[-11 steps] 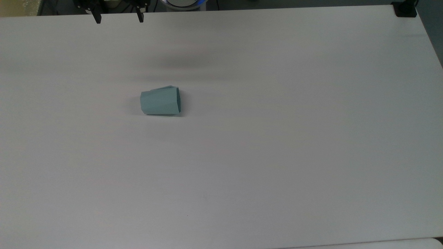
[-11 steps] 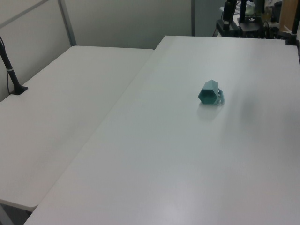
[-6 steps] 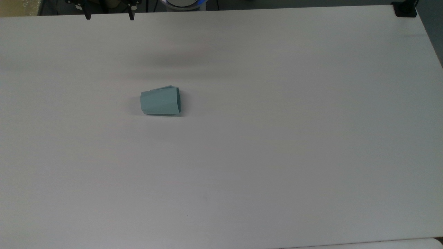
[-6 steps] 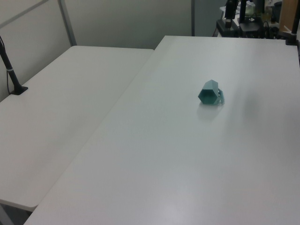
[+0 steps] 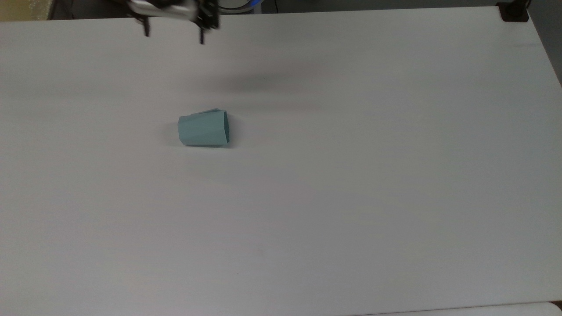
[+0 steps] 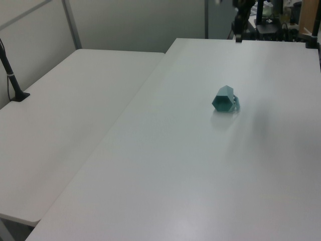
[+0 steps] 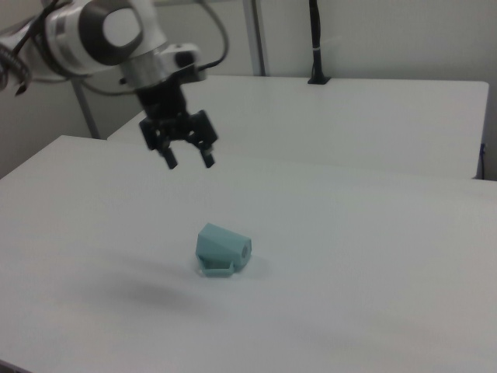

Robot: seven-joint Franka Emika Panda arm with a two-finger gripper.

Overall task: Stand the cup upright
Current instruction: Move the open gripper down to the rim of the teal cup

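Note:
The pale teal faceted cup (image 5: 203, 129) lies on its side on the white table (image 5: 351, 175), its mouth turned toward the top view's right. Its dark teal inside faces the camera in the left view, where the cup (image 6: 224, 99) rests mid-table. In the right view the cup (image 7: 222, 249) lies below and to the right of my gripper (image 7: 189, 157). My gripper (image 5: 174, 37) hangs open in the air near the table's far edge, above and apart from the cup, with nothing between its fingers. In the left view only a dark part of the gripper (image 6: 239, 20) shows at the top edge.
A second white table (image 6: 65, 115) adjoins on the left view's left. A black post base (image 5: 513, 12) sits at the top view's top right corner. Dark equipment (image 6: 266, 22) stands beyond the far edge.
My gripper has swung toward the top view's right and come lower over the table's far edge. The cup has not moved.

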